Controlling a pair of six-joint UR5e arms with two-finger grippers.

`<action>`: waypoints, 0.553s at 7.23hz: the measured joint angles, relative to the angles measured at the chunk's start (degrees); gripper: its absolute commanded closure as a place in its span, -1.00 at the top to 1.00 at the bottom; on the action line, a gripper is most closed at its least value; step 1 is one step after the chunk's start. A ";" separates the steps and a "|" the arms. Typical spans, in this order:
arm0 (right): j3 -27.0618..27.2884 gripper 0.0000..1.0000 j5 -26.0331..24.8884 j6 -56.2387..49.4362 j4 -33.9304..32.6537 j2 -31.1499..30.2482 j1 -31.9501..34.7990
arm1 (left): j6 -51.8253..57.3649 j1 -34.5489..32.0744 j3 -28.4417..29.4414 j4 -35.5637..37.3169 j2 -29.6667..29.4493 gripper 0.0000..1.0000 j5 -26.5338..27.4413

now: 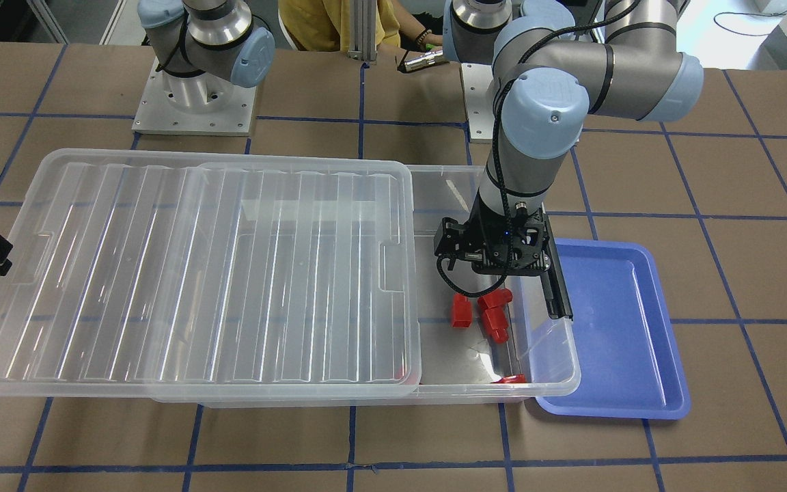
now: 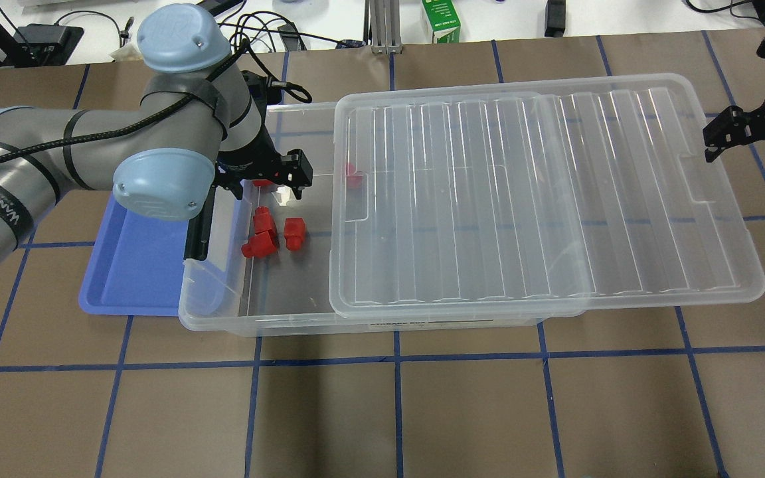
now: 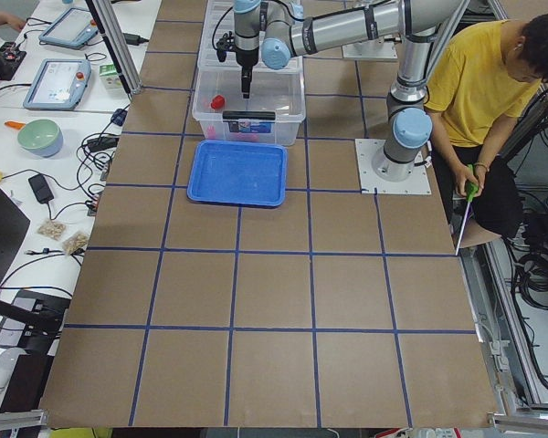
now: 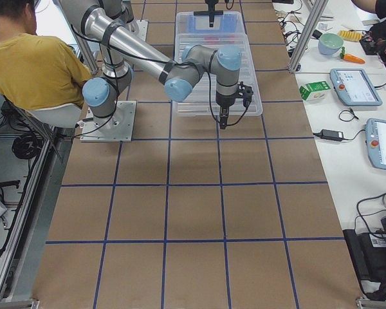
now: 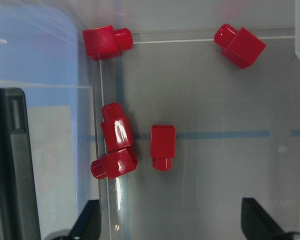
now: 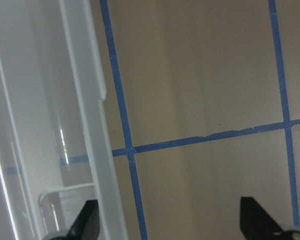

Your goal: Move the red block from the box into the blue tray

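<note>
Brown taped tabletop [image 2: 422,411]: my left tool [image 5: 172,220] hangs spread wide and empty over the red block [image 5: 162,147] in the box [image 2: 220,309], blue tray [image 2: 130,265] just beside; right tool [image 6: 172,220] also wide.

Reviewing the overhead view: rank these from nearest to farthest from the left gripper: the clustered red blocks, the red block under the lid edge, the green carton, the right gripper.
From the left gripper:
1. clustered red blocks, just below it in view.
2. red block under the lid edge, to its right.
3. green carton, top centre.
4. right gripper, far right.
</note>
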 measured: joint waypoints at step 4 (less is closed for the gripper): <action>-13.23 1.00 0.62 1.49 16.14 -1.79 2.68 | -0.40 -0.19 -3.15 9.26 -4.51 1.00 -0.70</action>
